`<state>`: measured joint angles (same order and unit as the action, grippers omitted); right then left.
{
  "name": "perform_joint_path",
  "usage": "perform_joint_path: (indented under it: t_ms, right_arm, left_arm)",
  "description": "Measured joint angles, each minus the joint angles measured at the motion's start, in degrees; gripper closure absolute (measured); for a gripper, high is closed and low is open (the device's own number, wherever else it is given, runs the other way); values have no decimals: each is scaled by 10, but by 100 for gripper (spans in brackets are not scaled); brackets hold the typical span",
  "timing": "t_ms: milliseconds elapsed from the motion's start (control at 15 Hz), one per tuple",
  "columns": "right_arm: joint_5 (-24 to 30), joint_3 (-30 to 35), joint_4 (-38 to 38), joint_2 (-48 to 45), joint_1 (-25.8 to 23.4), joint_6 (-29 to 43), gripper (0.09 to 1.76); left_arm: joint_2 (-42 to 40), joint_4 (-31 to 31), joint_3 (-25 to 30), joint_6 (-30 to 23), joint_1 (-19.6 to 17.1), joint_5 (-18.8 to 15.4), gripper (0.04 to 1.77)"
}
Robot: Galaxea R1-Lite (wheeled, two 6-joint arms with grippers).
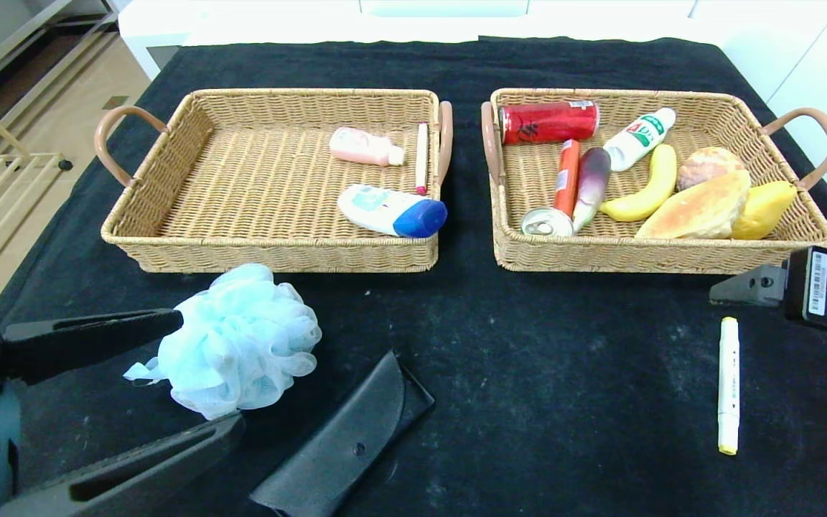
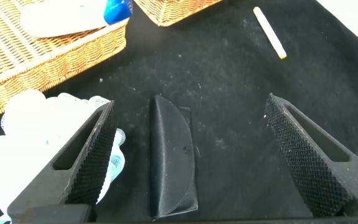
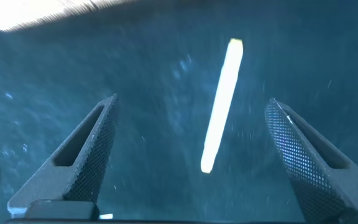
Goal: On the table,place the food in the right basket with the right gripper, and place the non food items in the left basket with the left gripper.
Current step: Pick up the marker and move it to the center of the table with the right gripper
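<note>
I see the left tool (image 1: pixel 191 377) spread fully apart low over the table (image 1: pixel 528 359), empty; its fingers flank the black glasses case. The pale blue bath pouf lies just beside, under one finger. The right tool (image 3: pixel 191 155) is also wide apart, holding nothing, hanging above the white marker (image 1: pixel 729 384). The eggplant (image 1: pixel 591 183) and sausage stick (image 1: pixel 566 178) lie in the right basket (image 1: pixel 657 255); the blue-capped bottle (image 1: pixel 392 210) lies in the left basket (image 1: pixel 270 255). Bare cloth separates the baskets.
</note>
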<state>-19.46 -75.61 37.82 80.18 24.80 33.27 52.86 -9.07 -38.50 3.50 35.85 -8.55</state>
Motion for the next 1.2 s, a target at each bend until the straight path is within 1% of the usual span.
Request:
perform_joint_path:
  t_ms: [333, 467, 733, 1000, 1067, 1200]
  right_arm:
    - [50, 66, -5, -1, -54, 13, 15]
    - [67, 93, -21, 3, -71, 31, 15]
    - [74, 137, -80, 23, -82, 36, 15]
    - [73, 154, -108, 55, -92, 36, 15]
    - [74, 155, -112, 61, -94, 38, 35]
    - [83, 158, -115, 70, -96, 42, 67]
  left_arm:
    - [0, 0, 0, 0, 0, 0, 9]
    - [0, 0, 0, 0, 0, 0, 9]
    - [1, 1, 1, 0, 1, 0, 9]
    - [1, 1, 1, 0, 1, 0, 9]
    - [1, 1, 1, 0, 1, 0, 9]
    - [1, 1, 1, 0, 1, 0, 9]
